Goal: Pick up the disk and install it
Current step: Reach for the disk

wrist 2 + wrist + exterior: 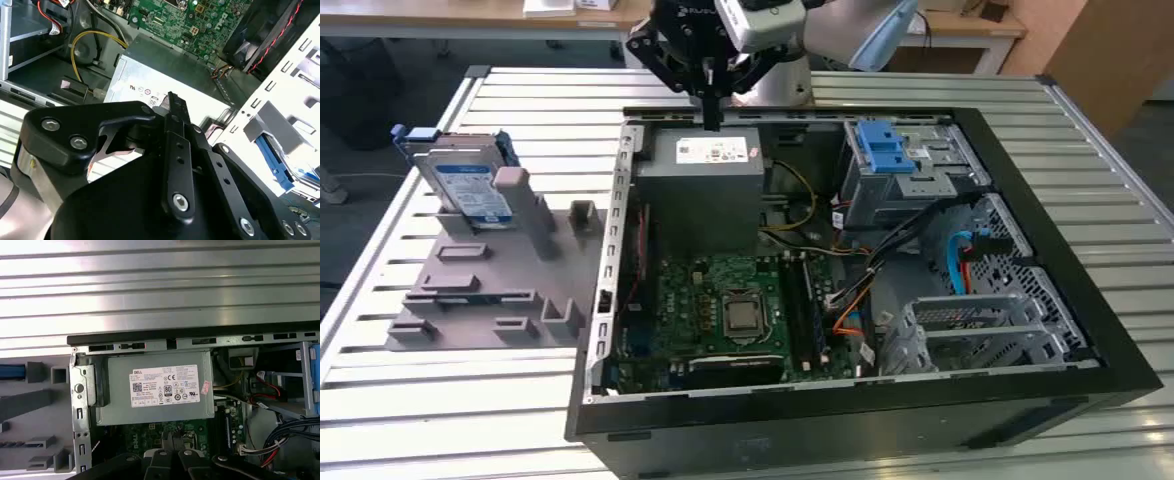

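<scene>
The end effector (711, 116) hangs fingers-down over the far edge of the open computer case (1107, 330). Its two black fingers are pressed together with nothing between them. In the exterior view they read as one thin bar, the tip just above the grey power supply (707, 185). The arm above is cut off by the edge of the picture.

The disk (464, 185) is well apart from it, on the exterior view's left. It stands on edge in a grey holder (494, 300) on the slatted metal bench (400, 400). Its white-and-blue label faces this way and a blue rail shows along its top. A grey post covers part of its lower right corner, and its bottom edge is sunk out of sight in the holder.

Inside the case, a green circuit board (720, 300) lies on the near side of the power supply. A blue latch (887, 150) sits on a metal bay at the far right, and a silver cage (974, 330) stands at the near right. A tangle of cables (921, 235) between them hides whatever is underneath.

In the first wrist view the end effector (176, 440) sits over the circuit board, just beside the power supply and its white sticker (165, 386).

In the second wrist view its own black linkage blocks much of the scene. Past it, beyond the power supply, a blue-edged shape (272, 152) sits behind a grey post. I can't say for sure that it is the disk.
</scene>
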Motion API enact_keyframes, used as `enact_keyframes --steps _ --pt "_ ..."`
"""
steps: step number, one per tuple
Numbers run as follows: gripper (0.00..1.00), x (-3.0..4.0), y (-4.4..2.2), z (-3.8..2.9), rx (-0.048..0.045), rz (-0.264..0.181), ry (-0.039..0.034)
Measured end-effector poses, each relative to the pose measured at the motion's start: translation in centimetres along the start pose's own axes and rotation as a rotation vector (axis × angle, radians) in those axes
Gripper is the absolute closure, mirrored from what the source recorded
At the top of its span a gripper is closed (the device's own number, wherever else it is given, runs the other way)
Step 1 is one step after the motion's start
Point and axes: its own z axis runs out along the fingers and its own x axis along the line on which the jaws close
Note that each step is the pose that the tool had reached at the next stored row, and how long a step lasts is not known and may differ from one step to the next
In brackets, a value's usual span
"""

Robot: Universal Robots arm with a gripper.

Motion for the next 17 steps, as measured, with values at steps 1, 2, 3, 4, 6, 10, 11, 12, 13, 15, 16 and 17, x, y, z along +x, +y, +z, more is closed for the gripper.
enact_keyframes --steps 1,2,3,4,6,10,11,12,13,15,16,17 --pt "0.89 0.0 0.0 0.0 0.0 0.0 0.0" --pt "0.89 0.0 0.0 0.0 0.0 0.0 0.0" --pt "0.89 0.0 0.0 0.0 0.0 0.0 0.0" --pt "0.89 0.0 0.0 0.0 0.0 0.0 0.0" --pt "0.89 0.03 0.0 0.0 0.0001 0.0 0.0" --pt "0.89 0.39 -0.03 -0.01 0.0 0.0 -0.0001" --pt "0.89 0.49 -0.04 -0.01 0.0001 0.0 0.0" --pt "0.89 0.61 -0.05 -0.01 0.0 0.0 -0.0001" --pt "0.89 0.71 -0.05 -0.01 0.0001 0.0 0.0" --pt "0.89 0.74 -0.05 -0.01 0.0 0.0 0.0" --pt "0.89 0.74 -0.05 -0.02 0.0001 0.0 0.0" --pt "0.89 0.74 -0.05 -0.02 0.0001 0.0 0.0001"
